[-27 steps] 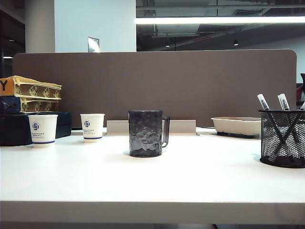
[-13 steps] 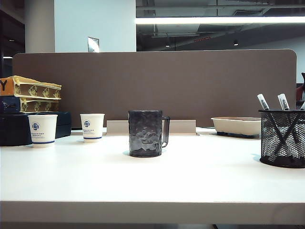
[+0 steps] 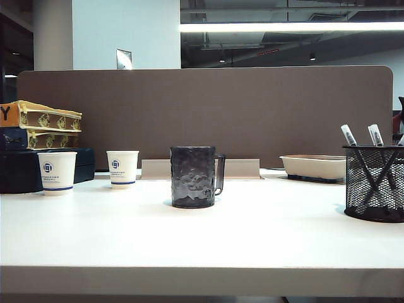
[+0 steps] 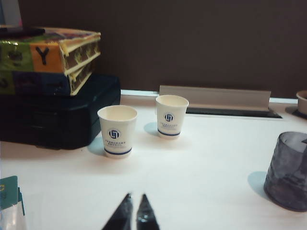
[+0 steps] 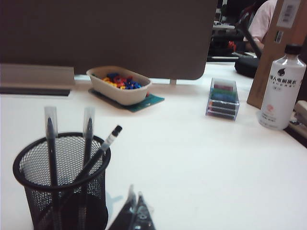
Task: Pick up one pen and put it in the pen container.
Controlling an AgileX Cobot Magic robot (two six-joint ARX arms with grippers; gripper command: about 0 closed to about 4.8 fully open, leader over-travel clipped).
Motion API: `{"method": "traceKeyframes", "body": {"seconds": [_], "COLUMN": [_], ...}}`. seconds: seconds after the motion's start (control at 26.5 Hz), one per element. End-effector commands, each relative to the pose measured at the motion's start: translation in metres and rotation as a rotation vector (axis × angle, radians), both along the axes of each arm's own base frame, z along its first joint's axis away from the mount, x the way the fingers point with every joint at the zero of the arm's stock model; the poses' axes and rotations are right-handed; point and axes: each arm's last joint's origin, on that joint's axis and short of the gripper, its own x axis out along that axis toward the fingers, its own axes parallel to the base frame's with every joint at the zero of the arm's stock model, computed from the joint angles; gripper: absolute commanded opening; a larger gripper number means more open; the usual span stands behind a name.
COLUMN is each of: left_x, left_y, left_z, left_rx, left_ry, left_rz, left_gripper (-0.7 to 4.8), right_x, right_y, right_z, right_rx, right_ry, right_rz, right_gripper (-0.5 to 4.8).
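Externally, the pen container (image 3: pixel 374 183) stands at the table's (image 3: pixel 202 240) right edge, pens inside. My left gripper (image 4: pixel 134 214), nearly closed, holds nothing. My right gripper (image 5: pixel 135 207), closed and empty, sits beside the container; one pen (image 5: pixel 98 155) leans within.

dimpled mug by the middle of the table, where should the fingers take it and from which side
Grip the dimpled mug across its upright body, coming in from the side away from the handle, which juts toward the mesh pen cup. The straight walls suit a level pinch.
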Motion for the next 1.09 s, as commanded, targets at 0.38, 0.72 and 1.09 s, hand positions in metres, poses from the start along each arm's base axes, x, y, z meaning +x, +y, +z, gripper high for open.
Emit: {"method": "traceKeyframes", "body": {"seconds": [0.38,0.72,1.09], "left_x": [-0.008,-0.008,-0.008], "left_y": [0.001,0.000,-0.002], "left_z": [0.009,0.009,0.005], "left_rx": [0.029,0.047,0.059], "left_ry": [-0.019,-0.017,0.016], "left_rz": [-0.049,-0.066,-0.141], "left_gripper": [-0.06,-0.06,-0.06], "right_x": [0.000,-0.001,-0.001], "right_y": [0.006,0.010,0.011], "right_z": [0.002,0.004,0.004], "right_rx": [-0.018,-0.019,-0.021], "right_ry": [-0.038,-0.051,-0.051], "right_rz": [0.177,0.244,0.287], "right_gripper": [-0.03,-0.02,-0.01]}}
